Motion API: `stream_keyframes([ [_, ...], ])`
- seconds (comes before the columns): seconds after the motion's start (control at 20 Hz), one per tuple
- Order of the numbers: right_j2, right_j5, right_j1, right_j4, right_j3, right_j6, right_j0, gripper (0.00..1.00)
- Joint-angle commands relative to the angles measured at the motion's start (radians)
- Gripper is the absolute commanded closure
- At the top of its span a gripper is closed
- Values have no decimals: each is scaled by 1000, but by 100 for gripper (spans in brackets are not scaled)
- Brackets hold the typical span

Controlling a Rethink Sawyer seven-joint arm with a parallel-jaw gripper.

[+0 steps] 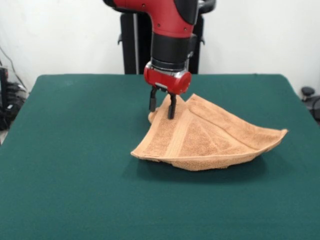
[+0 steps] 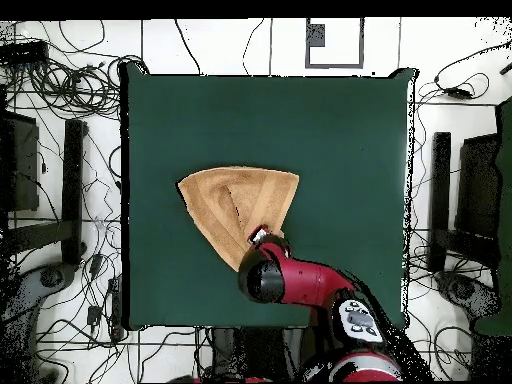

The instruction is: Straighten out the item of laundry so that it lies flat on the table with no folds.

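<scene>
The light-orange towel point(image 1: 205, 140) lies folded on itself in a rough triangle near the middle of the green table point(image 1: 75, 165). Its front edge curls up a little off the cloth. My gripper point(image 1: 162, 107) stands at the towel's far left corner, right under the red wrist. Its two black fingers point(image 1: 153, 102) are apart, one on each side of that corner, with the tips down at the fabric. In the overhead view the towel point(image 2: 235, 205) is a fan shape, and the arm point(image 2: 300, 280) covers its corner nearest the robot's base and hides the gripper.
The table point(image 2: 340, 130) reaches well beyond the towel on all sides. The robot's black pedestal point(image 1: 131, 45) stands behind the table's far edge. Cables and stands point(image 2: 70, 190) lie on the floor around the table.
</scene>
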Motion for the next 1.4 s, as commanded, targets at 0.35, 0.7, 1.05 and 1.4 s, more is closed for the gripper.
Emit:
stream_keyframes([
  [0.35, 50, -60, 31, 25, 19, 142, 19, 0],
  [0.7, 49, -49, 32, 34, 10, 141, 26, 0],
  [1.05, 51, 0, 11, 48, 0, 133, 52, 0],
  [1.4, 59, 19, 9, 39, -29, 109, 60, 0],
])
